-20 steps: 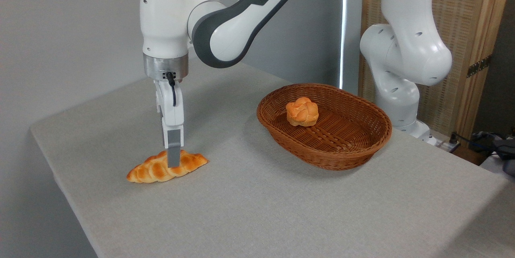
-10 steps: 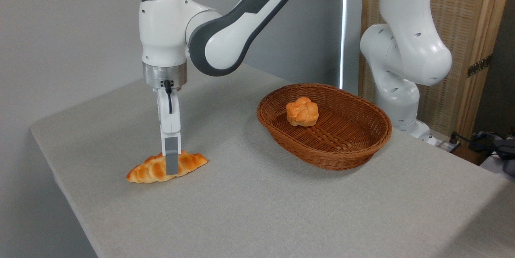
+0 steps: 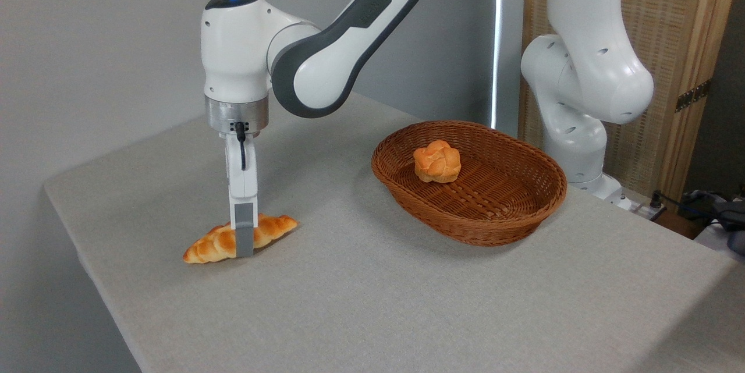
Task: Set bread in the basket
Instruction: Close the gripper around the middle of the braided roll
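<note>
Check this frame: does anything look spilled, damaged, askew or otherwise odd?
Nothing stands out. The bread lies on the table with the end effector down over its middle. The basket sits upright and intact, holding a small round bun. No spill or damage shows.

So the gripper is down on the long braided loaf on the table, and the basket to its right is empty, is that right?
Not quite. The basket is not empty: the camera view shows a small round knotted bun lying inside it, toward its left end. The rest stands: the gripper is down on the long braided loaf, which lies on the table left of the basket.
</note>
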Robot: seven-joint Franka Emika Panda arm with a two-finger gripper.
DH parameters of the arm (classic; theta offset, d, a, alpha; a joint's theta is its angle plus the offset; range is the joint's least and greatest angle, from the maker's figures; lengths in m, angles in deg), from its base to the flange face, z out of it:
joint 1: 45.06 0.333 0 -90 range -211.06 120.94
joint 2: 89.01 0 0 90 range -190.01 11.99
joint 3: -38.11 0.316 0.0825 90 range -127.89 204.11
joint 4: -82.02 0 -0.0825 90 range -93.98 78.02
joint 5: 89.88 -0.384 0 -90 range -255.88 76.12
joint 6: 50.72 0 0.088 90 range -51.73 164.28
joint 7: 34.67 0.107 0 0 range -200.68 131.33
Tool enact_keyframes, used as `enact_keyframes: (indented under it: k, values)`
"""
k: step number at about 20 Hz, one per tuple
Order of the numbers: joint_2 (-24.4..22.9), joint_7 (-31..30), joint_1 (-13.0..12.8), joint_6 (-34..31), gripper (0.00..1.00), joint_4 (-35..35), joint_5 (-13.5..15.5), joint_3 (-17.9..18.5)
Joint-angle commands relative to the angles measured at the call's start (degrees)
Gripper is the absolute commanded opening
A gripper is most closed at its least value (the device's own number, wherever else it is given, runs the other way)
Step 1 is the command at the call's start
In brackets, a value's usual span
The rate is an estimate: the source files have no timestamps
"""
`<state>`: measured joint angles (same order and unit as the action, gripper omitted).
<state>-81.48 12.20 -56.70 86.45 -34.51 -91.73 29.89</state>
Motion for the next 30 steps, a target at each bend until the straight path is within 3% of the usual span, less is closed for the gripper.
enact_keyframes:
  k: [1,22,26,28,30]
  values:
    - [0.6,1.3,0.0,2.0,0.32,-0.1,-0.7,-0.2]
    - [0.4,1.5,0.0,2.0,0.3,-0.1,-0.6,-0.2]
    - [-1.7,0.7,0.0,1.3,0.31,0.3,1.1,-0.2]
    - [-3.5,0.3,0.0,-0.9,0.31,0.8,5.5,-0.1]
    - [-6.1,0.4,0.1,-6.9,0.31,2.1,7.6,0.3]
